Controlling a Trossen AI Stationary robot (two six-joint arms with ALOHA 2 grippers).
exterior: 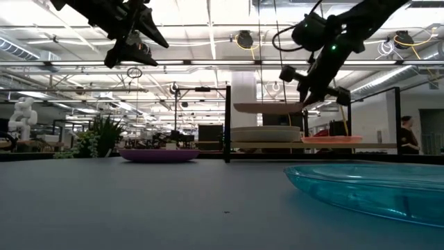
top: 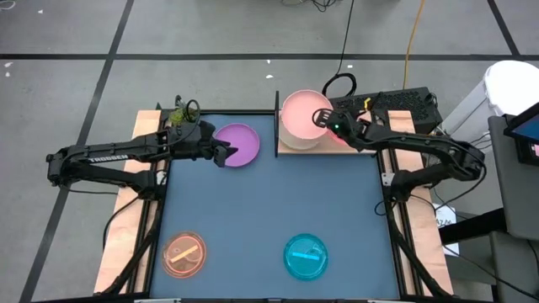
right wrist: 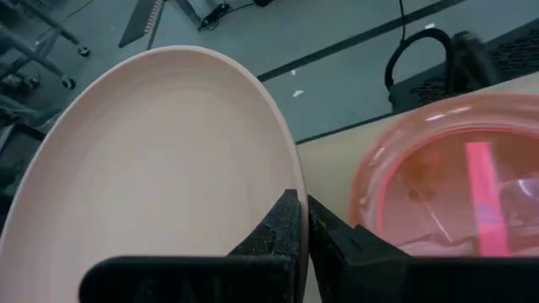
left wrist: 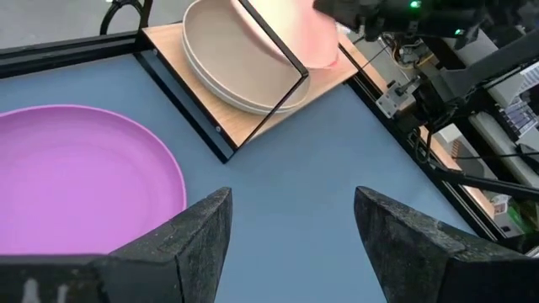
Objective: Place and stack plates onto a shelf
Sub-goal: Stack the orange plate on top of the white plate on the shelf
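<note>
Right gripper (top: pixel 322 119) clamped tight on rim of pink plate (top: pixel 301 115), holding it above the cream plate (left wrist: pixel 232 71) stacked on the shelf (top: pixel 290 150) at tabletop far edge. Magenta dish (right wrist: pixel 446 194) also on shelf. Left gripper (top: pixel 226 155) wide open, holding nothing, over purple plate (top: pixel 240 143). Orange dish (top: pixel 184 255) and cyan dish (top: pixel 306 256) near front edge.

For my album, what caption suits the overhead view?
Right gripper holds a pink plate over the shelf; open left gripper hovers beside the purple plate.
</note>
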